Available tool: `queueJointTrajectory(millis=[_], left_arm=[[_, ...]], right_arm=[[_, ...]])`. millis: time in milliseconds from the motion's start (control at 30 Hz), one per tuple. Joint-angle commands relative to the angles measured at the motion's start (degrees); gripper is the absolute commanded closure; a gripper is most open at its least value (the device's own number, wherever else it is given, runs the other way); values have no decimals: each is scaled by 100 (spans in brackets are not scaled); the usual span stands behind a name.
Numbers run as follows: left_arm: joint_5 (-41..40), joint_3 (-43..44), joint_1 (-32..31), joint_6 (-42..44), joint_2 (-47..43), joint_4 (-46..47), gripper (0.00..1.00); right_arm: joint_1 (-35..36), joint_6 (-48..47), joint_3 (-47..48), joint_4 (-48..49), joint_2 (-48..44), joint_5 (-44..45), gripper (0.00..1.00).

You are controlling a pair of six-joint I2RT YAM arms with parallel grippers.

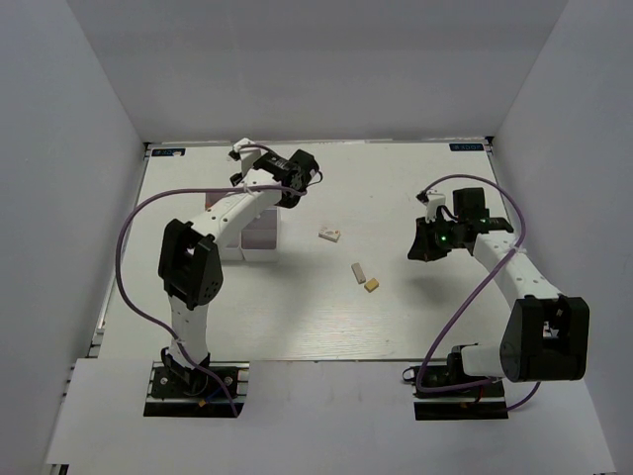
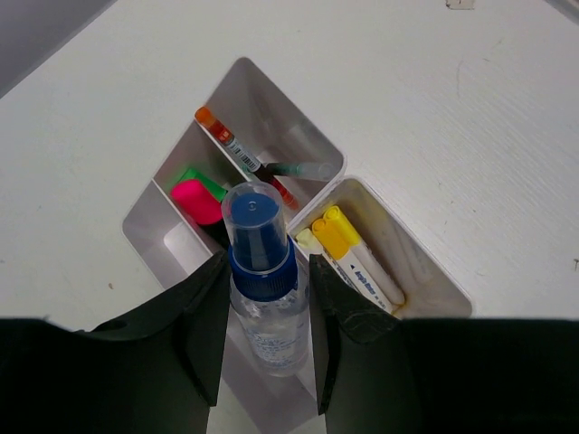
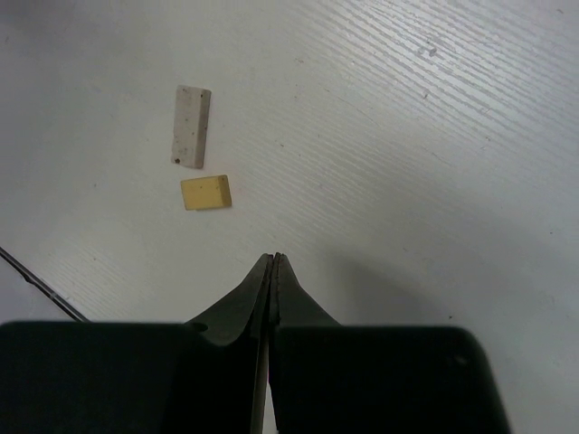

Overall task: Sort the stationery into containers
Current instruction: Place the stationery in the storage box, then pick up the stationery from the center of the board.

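Top view: the box (image 1: 265, 237) stands on the desk (image 1: 297, 327), partly under the left arm. A white eraser (image 1: 329, 235), white stick (image 1: 358, 271) and tan eraser (image 1: 372, 285) lie loose mid-desk.

Left wrist: the left tool (image 2: 267, 271) is clamped on the upright glue bottle (image 2: 258, 226) over the box, between highlighters (image 2: 194, 194) and yellow pens (image 2: 339, 237).

Right wrist: the right tool (image 3: 274, 271) is pressed together, empty, near the stick and tan eraser.
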Motion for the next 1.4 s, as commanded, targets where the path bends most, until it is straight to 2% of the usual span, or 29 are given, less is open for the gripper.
queueJointTrajectory(millis=[0, 767, 833, 867, 900, 933, 967, 1067, 1167, 1333, 1367], left_arm=[[-181, -74, 22, -444, -98, -374, 100], [-23, 180, 22, -1007, 448, -374, 98], [30, 180, 22, -1008, 448, -374, 78], [30, 128, 22, -1008, 396, -374, 59], [30, 127, 22, -1008, 395, -374, 50], [30, 127, 22, -1008, 325, -374, 44], [30, 75, -30, -1008, 325, -374, 33], [83, 74, -83, -1008, 202, -374, 25], [83, 188, -83, -1008, 62, -374, 20], [197, 241, -136, -912, -378, -374, 20], [414, 241, -136, -807, -465, -374, 20]], right_arm=[[-19, -51, 253, 74, 43, -86, 100], [-10, -183, 174, -31, -79, -51, 100], [-27, -192, 174, -32, -88, -60, 100], [-19, -192, 156, -14, -88, -69, 99], [-19, -244, 156, -40, -80, -112, 96], [-1, -262, 156, -49, -79, -147, 87], [-1, -306, 173, -66, -62, -156, 81], [8, -403, 200, -128, -27, -191, 63], [17, -491, 235, -172, 35, -218, 54], [122, -745, 349, -111, 218, -341, 46], [279, -772, 393, -102, 272, -332, 46]])
